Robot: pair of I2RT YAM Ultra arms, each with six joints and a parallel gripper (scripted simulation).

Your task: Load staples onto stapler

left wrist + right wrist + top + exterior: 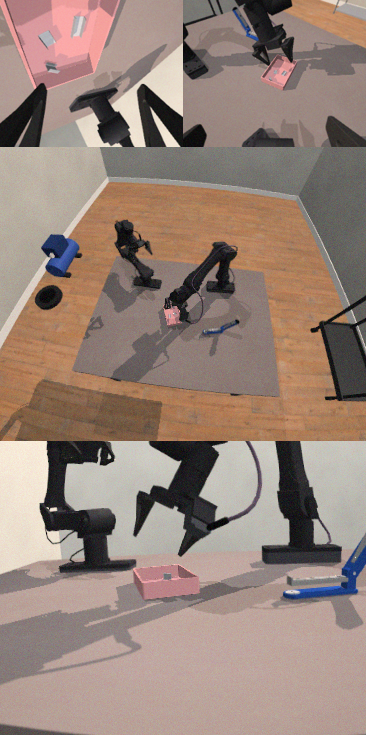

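Observation:
A pink tray [173,317] [166,581] sits on the grey mat and holds three grey sticks of staples, seen in the left wrist view [78,26] [47,39] [51,67]. My left gripper [161,543] [93,86] [280,63] hangs open and empty a little above the tray, at its edge. The blue stapler [220,327] [325,583] [243,23] lies open on the mat apart from the tray, lid raised, its grey rail [312,579] bare. My right gripper [145,244] [265,125] is open and empty, held high near its own base, far from the tray [279,72].
The two arm bases [147,282] [221,287] stand at the mat's back edge; one also shows in the left wrist view [99,105]. On the wooden floor lie a blue object [61,254] and a black round thing [48,297]. A black rack [345,357] stands at the right.

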